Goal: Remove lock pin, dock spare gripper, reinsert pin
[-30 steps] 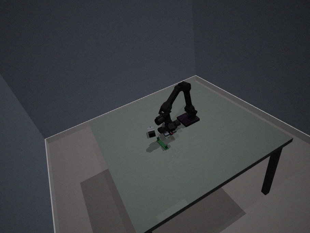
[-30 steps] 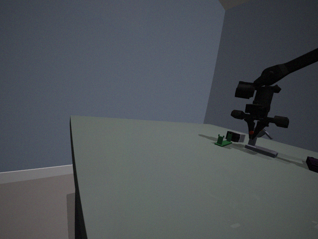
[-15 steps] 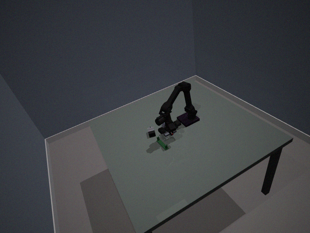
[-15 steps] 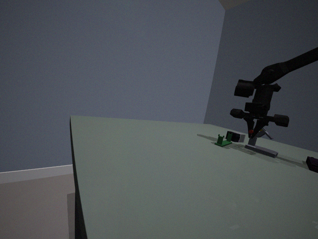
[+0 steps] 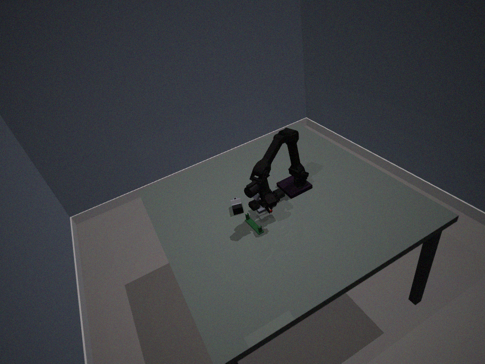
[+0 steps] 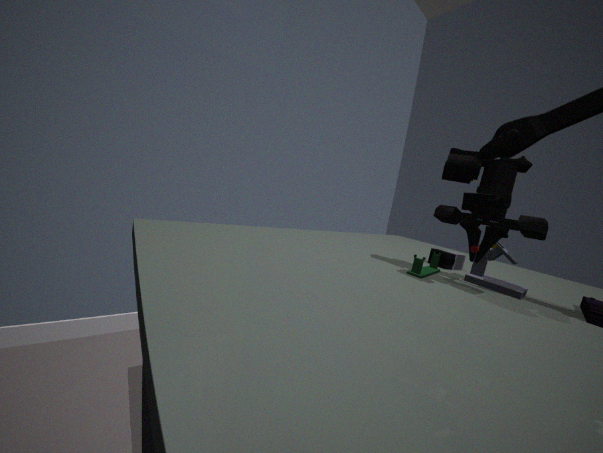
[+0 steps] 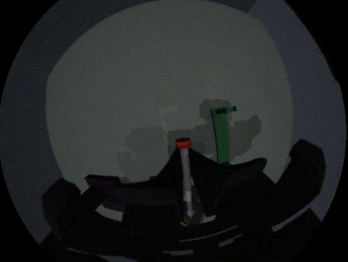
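The lock pin (image 5: 271,211) (image 6: 474,249) (image 7: 185,169) has a red head and a pale shaft. My gripper (image 5: 268,209) (image 6: 475,259) (image 7: 181,149) is shut on it, with the red head sticking out past the fingertips. The grey mount (image 5: 261,210) (image 6: 495,285) stands on the table just behind and below the fingers. Its tilted socket part (image 6: 495,252) is partly hidden by a finger. The pin's far end shows close to the socket in the wrist view; I cannot tell whether it is still inside. A black and white block (image 5: 236,207) (image 6: 442,258), apparently the spare gripper, lies apart from my gripper.
A green stand (image 5: 253,225) (image 6: 423,271) (image 7: 221,135) with upright ends is on the table (image 5: 313,250) (image 6: 292,317) beside the mount, near the black and white block. The arm's dark purple base plate (image 5: 294,187) (image 6: 593,311) is on the mount's other side.
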